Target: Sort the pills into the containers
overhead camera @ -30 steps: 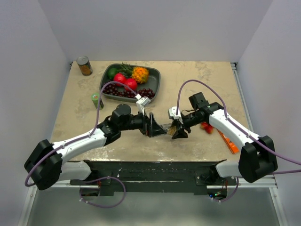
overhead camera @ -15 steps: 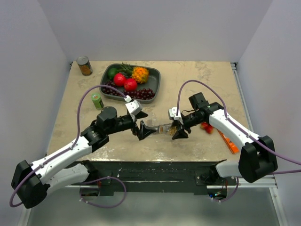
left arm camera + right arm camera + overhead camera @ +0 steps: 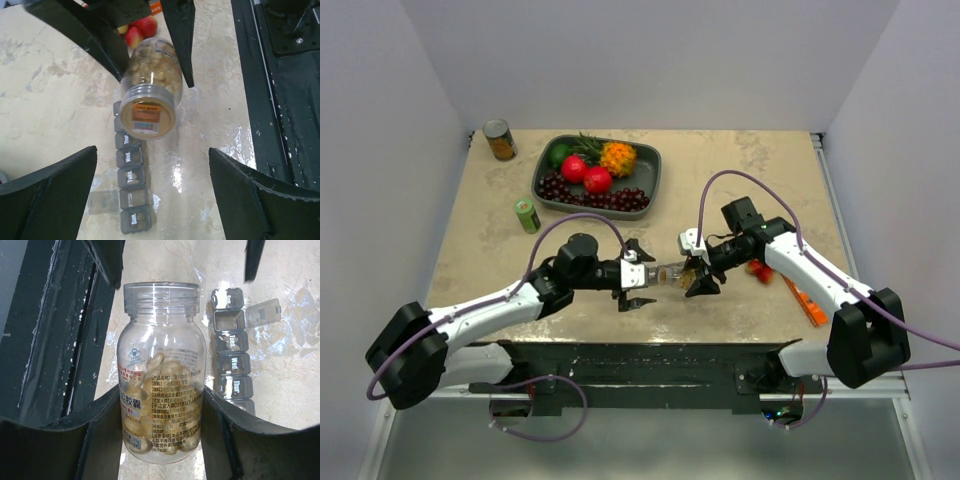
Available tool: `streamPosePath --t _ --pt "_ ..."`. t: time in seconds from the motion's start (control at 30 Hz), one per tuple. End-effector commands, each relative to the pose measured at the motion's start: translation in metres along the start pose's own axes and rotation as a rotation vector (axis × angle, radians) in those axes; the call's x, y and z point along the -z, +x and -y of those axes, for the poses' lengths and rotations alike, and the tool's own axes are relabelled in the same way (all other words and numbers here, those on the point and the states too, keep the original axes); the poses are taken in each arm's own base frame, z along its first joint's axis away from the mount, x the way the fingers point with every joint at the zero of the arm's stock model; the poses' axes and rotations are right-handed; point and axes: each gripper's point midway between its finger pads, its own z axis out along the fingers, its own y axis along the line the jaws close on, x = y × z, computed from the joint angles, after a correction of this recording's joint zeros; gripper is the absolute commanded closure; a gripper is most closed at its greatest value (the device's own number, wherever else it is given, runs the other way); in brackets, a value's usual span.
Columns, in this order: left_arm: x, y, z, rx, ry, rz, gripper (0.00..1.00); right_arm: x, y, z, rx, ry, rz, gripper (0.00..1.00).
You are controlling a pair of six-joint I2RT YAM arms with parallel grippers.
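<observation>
Left tool [image 3: 637,275] swung back, spread, facing the pill bottle [image 3: 161,370] the right tool [image 3: 697,273] pinches over the containers [image 3: 131,176].

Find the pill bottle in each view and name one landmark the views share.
Top external: the pill bottle lies just below the picture's centre.
Left wrist: pill bottle at upper centre, end-on to the camera.
Right wrist: pill bottle at centre, filling much of the frame.
Shared landmark: the black right fingers clamped on its sides.
</observation>
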Motion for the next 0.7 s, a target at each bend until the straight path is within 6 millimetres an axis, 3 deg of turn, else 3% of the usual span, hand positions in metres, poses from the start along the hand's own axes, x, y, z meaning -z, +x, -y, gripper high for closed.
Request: streamPosePath --t 0.0,0.27,0.47,0.53,0.57,0.63,0.67 --pt "-0.015 -0.047 -0.016 -0.175 -0.014 0.148 0.04 0.002 -0.011 -0.004 0.037 -0.009 0.040 1.00" --pt "-0.025 -0.049 -0.020 -0.109 -0.038 0.161 0.10 0.002 -0.011 -0.003 0.035 -0.009 0.038 1.00" --pt "-0.030 -0.047 -0.020 -0.058 -0.030 0.156 0.23 0.002 -0.011 -0.003 0.035 -0.008 0.038 1.00" --pt "-0.032 -0.047 -0.020 -0.041 -0.027 0.147 0.36 0.002 -0.010 -0.003 0.033 -0.008 0.035 1.00" --pt "-0.032 -0.046 -0.020 -0.031 -0.026 0.143 0.50 0.002 -0.010 -0.003 0.035 -0.007 0.037 1.00" --pt "-0.032 -0.046 -0.018 0.006 -0.018 0.140 0.64 0.002 -0.010 -0.003 0.033 -0.009 0.035 1.00" --pt "-0.032 -0.047 -0.018 0.022 -0.018 0.141 0.82 0.002 -0.009 -0.003 0.031 -0.008 0.034 1.00"
